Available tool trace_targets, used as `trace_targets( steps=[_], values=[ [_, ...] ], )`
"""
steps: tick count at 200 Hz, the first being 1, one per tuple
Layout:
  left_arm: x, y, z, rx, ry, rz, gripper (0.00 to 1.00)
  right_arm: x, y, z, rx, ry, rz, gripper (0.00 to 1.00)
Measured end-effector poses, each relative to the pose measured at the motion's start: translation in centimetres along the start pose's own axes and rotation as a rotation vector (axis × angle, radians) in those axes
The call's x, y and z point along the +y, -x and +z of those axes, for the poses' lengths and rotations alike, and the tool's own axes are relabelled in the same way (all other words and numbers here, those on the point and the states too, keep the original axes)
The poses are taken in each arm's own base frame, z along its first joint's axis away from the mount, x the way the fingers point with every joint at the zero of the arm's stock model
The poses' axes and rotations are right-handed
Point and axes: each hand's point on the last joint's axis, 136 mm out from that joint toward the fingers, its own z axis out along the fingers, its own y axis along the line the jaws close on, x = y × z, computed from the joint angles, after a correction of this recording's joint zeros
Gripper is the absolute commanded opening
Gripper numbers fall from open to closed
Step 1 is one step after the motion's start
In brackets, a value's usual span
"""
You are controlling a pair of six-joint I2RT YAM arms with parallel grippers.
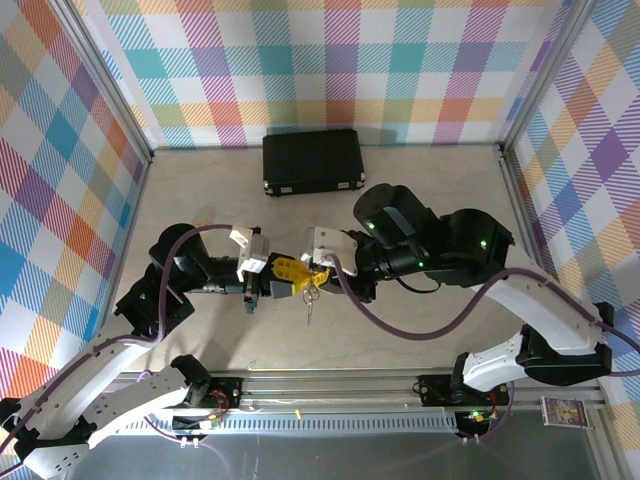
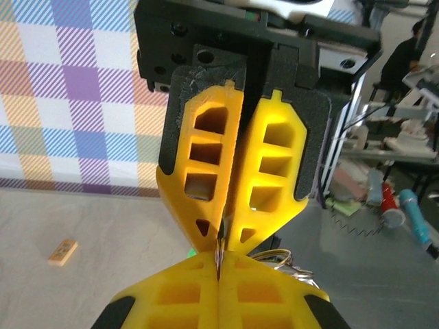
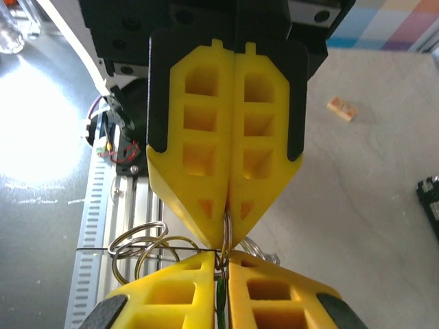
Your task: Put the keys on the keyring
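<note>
Keyring (image 3: 137,248) — silver wire loops pinched by left gripper (image 2: 219,264), jaws closed. Right gripper (image 3: 223,264) — jaws narrow, gripping green key (image 3: 221,296).

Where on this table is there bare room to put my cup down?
Bare table lies left and right of the black case, and near the rail. Crowded mid-table, where left gripper and right gripper meet at the keys.

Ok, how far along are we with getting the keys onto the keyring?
Nothing looks finished. In hand: the left gripper and right gripper meet tip to tip, the left pinching the thin wire of the keyring, the right gripping the green key, a silver key dangling beneath. I can't tell whether any key is already threaded. Still to do: threading the keys, green key included.
</note>
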Motion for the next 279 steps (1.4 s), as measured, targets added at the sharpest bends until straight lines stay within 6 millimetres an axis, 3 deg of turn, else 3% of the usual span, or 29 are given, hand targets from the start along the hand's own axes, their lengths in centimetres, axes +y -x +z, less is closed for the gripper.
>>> trace_targets(
  steps=[33, 55, 74, 121, 174, 242, 279],
  values=[
    [-0.9, 2.6, 0.0, -0.105, -0.054, -0.008, 0.00, 0.6, 1.6, -1.5, -0.097, 0.015, -0.016, 0.16],
    [-1.4, 3.4, -0.1, -0.154, -0.092, -0.027, 0.00, 0.9, 2.1, -2.1, -0.133, 0.023, -0.020, 0.07],
    [-1.6, 3.7, -0.2, -0.180, -0.112, -0.041, 0.00, 1.0, 2.5, -2.4, -0.156, 0.026, -0.012, 0.03],
    [-2.0, 3.9, -0.4, -0.214, -0.127, -0.053, 0.00, 1.2, 2.8, -2.4, -0.170, 0.037, -0.008, 0.06],
    [-2.1, 4.1, -0.5, -0.234, -0.138, -0.065, 0.00, 1.2, 2.9, -2.3, -0.173, 0.042, -0.009, 0.03],
    [-2.1, 4.1, -0.5, -0.252, -0.149, -0.083, 0.00, 1.3, 2.9, -2.1, -0.169, 0.044, -0.008, 0.13],
    [-2.0, 4.5, -0.5, -0.270, -0.149, -0.081, 0.00, 1.6, 2.3, -2.5, -0.168, 0.047, 0.003, 0.31]
  ],
)
